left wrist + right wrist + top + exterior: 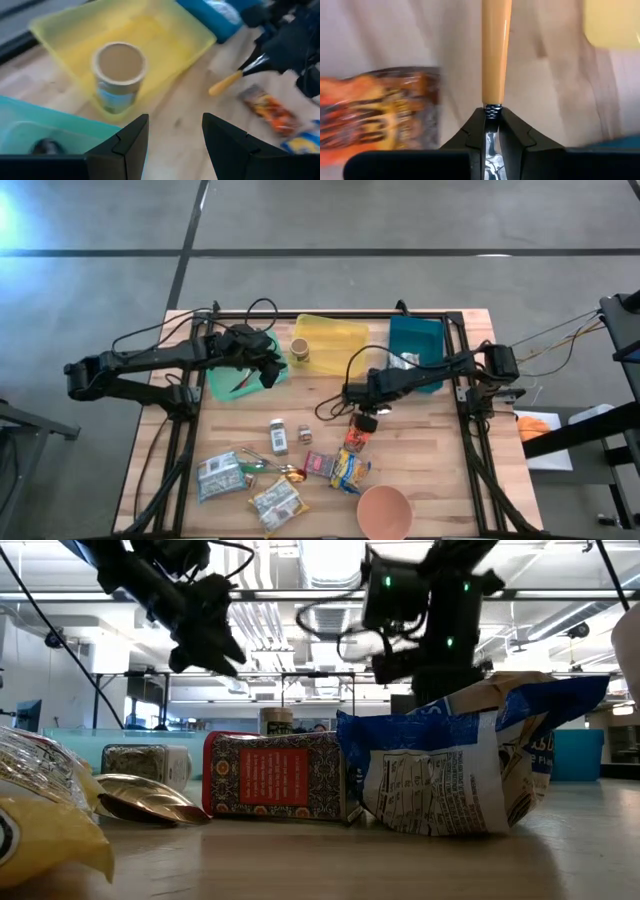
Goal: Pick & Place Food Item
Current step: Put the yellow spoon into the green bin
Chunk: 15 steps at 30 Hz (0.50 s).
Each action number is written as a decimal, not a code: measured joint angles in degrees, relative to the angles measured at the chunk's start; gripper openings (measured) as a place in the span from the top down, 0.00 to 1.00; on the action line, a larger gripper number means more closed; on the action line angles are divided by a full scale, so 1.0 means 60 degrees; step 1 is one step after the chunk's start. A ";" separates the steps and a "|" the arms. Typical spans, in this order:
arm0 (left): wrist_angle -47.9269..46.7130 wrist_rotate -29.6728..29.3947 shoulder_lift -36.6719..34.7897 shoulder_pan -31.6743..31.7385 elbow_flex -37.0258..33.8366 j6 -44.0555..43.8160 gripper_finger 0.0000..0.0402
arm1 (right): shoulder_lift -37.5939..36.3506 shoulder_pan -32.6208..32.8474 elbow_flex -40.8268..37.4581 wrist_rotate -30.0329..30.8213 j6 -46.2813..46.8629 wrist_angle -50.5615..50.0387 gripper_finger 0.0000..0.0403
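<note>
Overhead on a wooden counter [420, 480]. Left hand [268, 370] above a green bin [222, 385]; right hand [362, 412] near counter centre, closed, just above an orange snack packet [357, 437]. Along the far edge: yellow bin [335, 345] with a cardboard cup [299, 351] at its near-left corner, then teal bin [415, 340]. Nearer: spice jar [279, 436], silver pouches [220, 476], yellow packet [350, 472], terracotta bowl [384, 511].

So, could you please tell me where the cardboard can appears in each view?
High view: the cardboard can stands at the yellow bin's left end.
Low view: centre, behind the red packet.
Left wrist view: upper left, inside the bin.
Right wrist view: not in it.
Shared landmark: the yellow bin, missing only from the low view.
</note>
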 joint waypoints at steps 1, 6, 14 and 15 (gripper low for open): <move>0.0010 0.0234 0.0000 0.0000 0.0016 -0.0066 0.52 | 0.0000 0.0154 0.0109 0.0000 -0.0322 -0.0020 0.94; 0.0030 0.1863 0.0000 0.0000 0.0029 -0.0126 0.52 | -0.0004 0.0900 0.0902 0.0179 -0.2311 -0.0004 0.94; 0.0016 0.3579 0.0215 -0.0738 0.0097 -0.0317 0.52 | -0.0022 0.1243 0.2285 0.1016 -0.3924 0.0011 0.94; 0.0019 0.3579 0.0335 -0.0902 0.0164 -0.0381 0.52 | -0.0025 0.1239 0.2404 0.1023 -0.4004 0.0007 0.94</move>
